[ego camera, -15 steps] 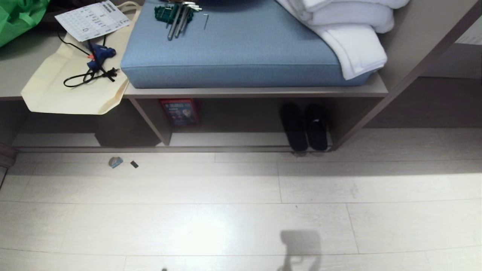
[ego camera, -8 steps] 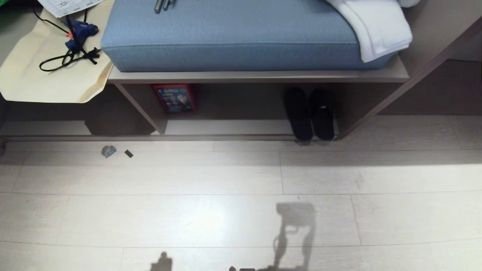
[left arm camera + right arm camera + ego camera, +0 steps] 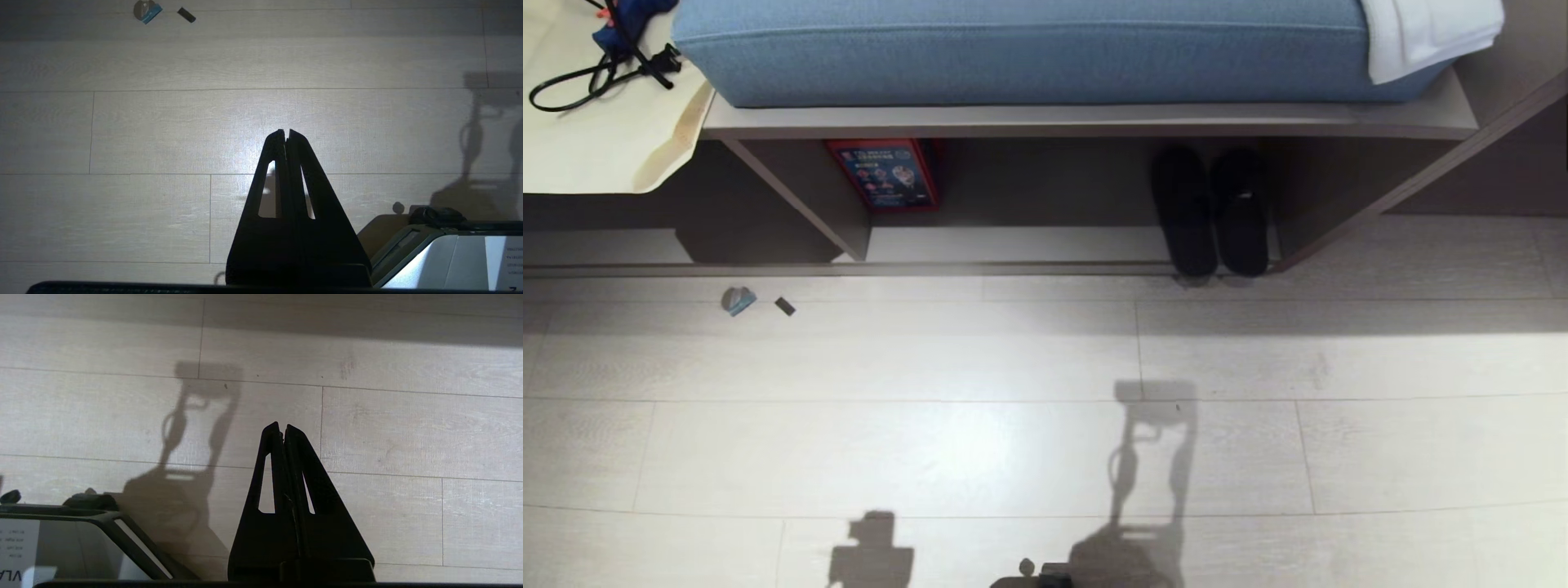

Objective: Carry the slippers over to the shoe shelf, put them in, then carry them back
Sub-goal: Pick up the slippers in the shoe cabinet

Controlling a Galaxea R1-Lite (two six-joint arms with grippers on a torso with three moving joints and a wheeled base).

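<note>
Floor (image 3: 122, 130) below, both claws closed, empty.

Both arms hang parked, left claw (image 3: 286, 132) and right claw (image 3: 282, 426) pressed closed, pointing down, holding nothing.

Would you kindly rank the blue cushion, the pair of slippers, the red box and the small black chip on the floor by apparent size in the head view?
1. blue cushion, cropped by the frame
2. slippers
3. red box, set deeper in the shoe shelf, so unsure
4. black chip
</note>
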